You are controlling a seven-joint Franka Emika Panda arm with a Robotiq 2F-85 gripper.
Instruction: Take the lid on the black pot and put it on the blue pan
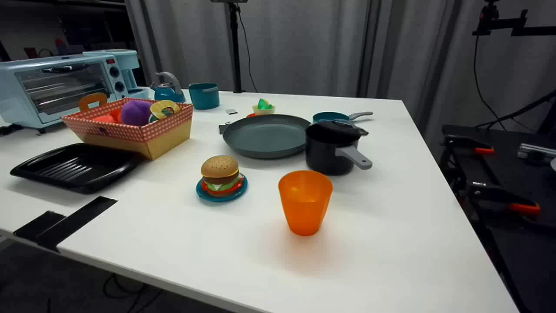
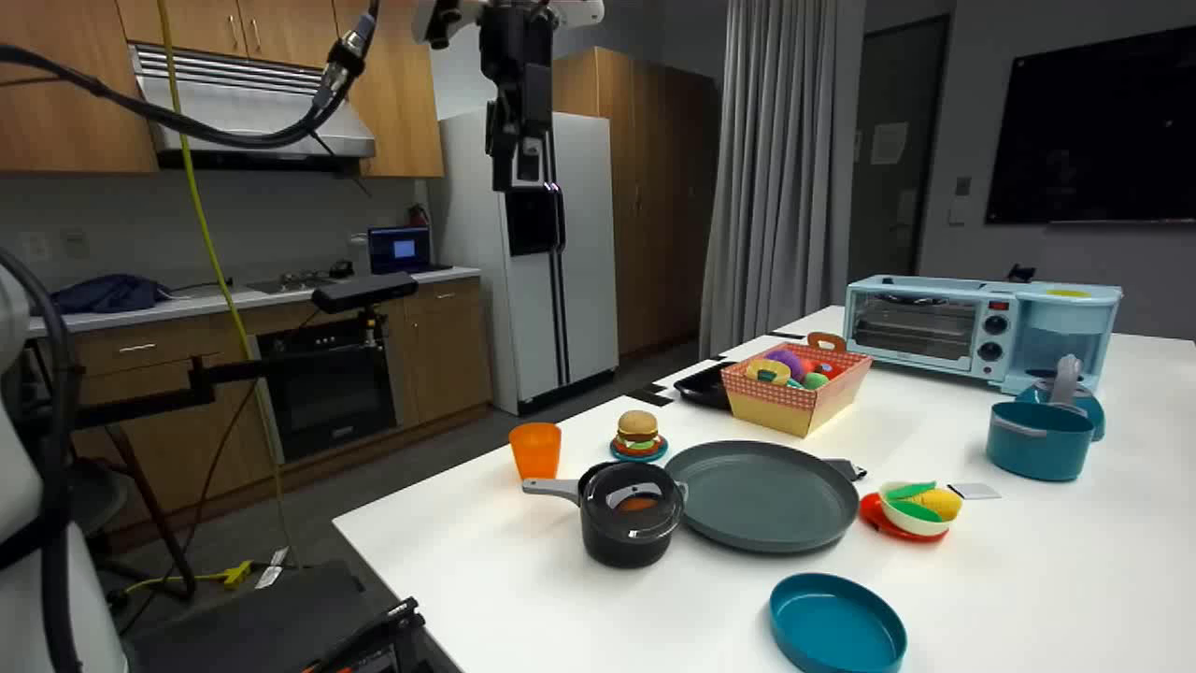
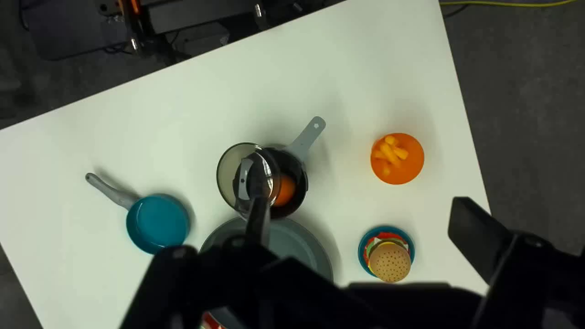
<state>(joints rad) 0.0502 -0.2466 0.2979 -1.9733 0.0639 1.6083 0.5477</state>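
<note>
Fingers spread wide, lid sitting on the black pot

My gripper hangs well above the table, fingertips down. Lid is clear, lies across the pot's top and sits off-centre, overhanging toward the small teal pan. Might be tilted as well; hard to call from straight above. Orange item shows inside the pot. Grey pan, wide and shallow, is just beside the pot; one finger cuts in front of it in the wrist view. Orange cup stands upright off the pot's handle side, yellow pieces in it. Toy burger on a teal plate shows in the gap between my fingers, far below. Black tray and checked basket sit well apart from the pot.
</note>
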